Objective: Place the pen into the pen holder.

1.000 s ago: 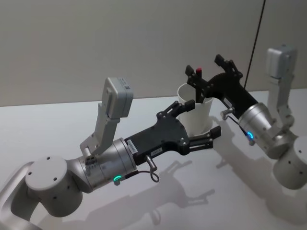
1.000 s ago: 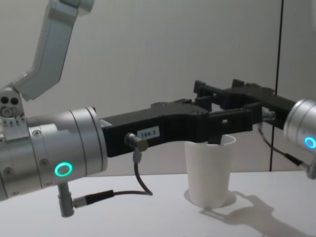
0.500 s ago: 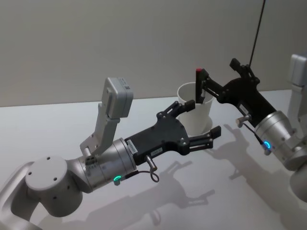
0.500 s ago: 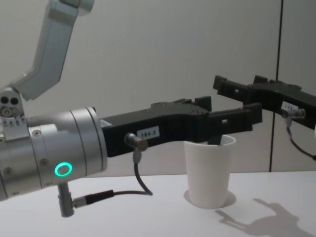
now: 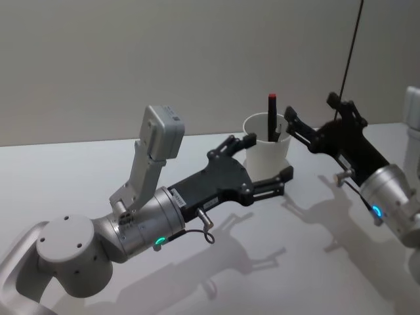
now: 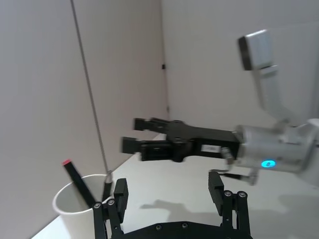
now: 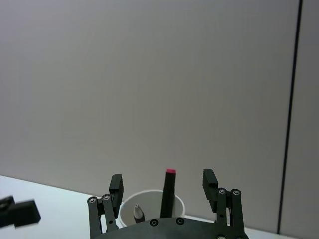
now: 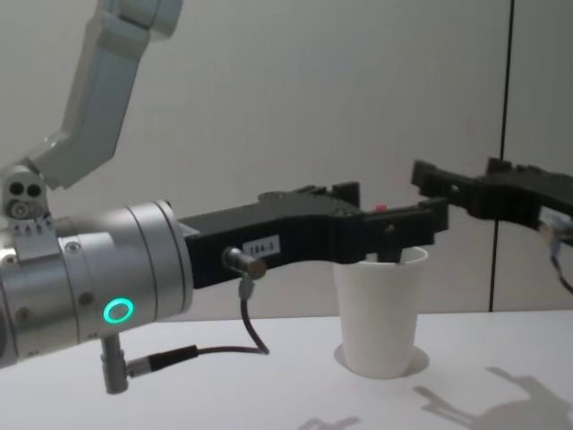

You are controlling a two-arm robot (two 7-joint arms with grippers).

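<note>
Since the earlier frames the right gripper (image 5: 308, 126) has been drawn back from over the pen holder (image 5: 266, 153) toward the right of the head view, its fingers spread with nothing between them, and the pen (image 5: 272, 117) has been left standing in the cup, red tip up and leaning on the rim. The left gripper (image 5: 256, 164) has been pulled back slightly toward the left. At the left of the head view the left arm's grey joints and green ring light are seen; its black gripper reaches toward the centre, fingers spread wide with the cup outside them and not touching it. A small white label with digits is carried on this gripper's body, too small to be read surely. The white table (image 5: 79, 177) lies bare at upper left and lower right, marked by shadows alone. In the right wrist view a second, silver-tipped pen (image 7: 138, 213) is seen inside the cup beside the red-tipped one. A dark vertical line runs down the wall at upper right.
</note>
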